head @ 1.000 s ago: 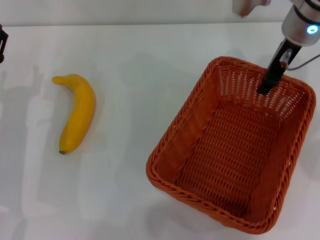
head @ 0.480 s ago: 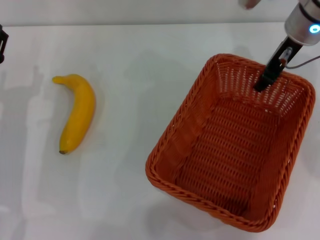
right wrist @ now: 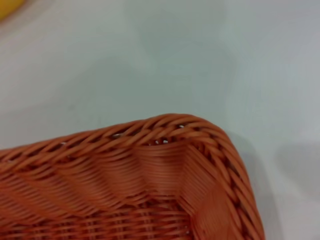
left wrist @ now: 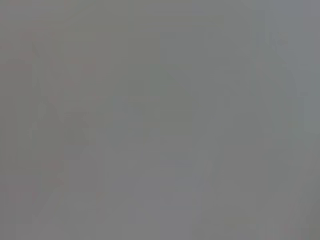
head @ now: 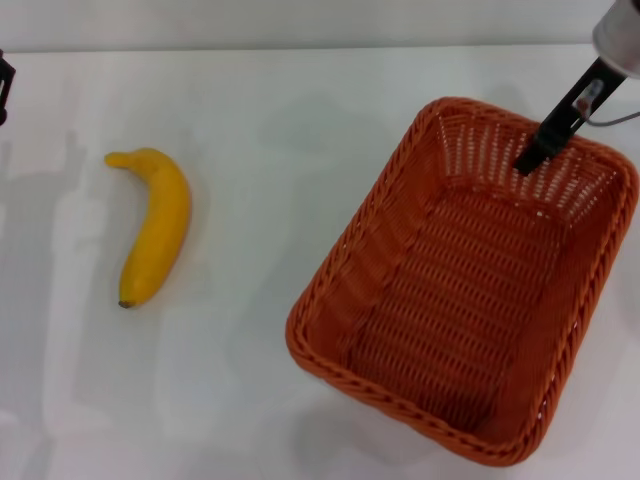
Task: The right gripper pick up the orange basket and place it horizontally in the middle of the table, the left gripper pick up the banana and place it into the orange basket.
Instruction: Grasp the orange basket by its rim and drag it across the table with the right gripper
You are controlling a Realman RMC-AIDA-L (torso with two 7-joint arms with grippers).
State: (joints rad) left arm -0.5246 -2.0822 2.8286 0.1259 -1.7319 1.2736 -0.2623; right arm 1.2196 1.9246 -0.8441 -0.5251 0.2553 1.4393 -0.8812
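The orange basket [head: 372,252] stands at the right of the head view, turned at a slant, open side up and with nothing in it. My right gripper [head: 528,160] reaches down from the upper right. One dark finger lies inside the basket's far wall, gripping that wall just below the rim. The right wrist view shows a rounded corner of the basket [right wrist: 170,150] over the white table [right wrist: 150,60]. The banana [head: 155,225] lies on the table [head: 300,130] at the left, well apart from the basket. My left gripper [head: 5,85] is parked at the far left edge.
White tabletop spreads between the banana and the basket and along the front. The left wrist view is a blank grey field. A sliver of yellow [right wrist: 7,5] shows in a corner of the right wrist view.
My right gripper has moved up, and the basket's far end has gone with it. The basket's near corner has edged left. The banana and left arm have not moved.
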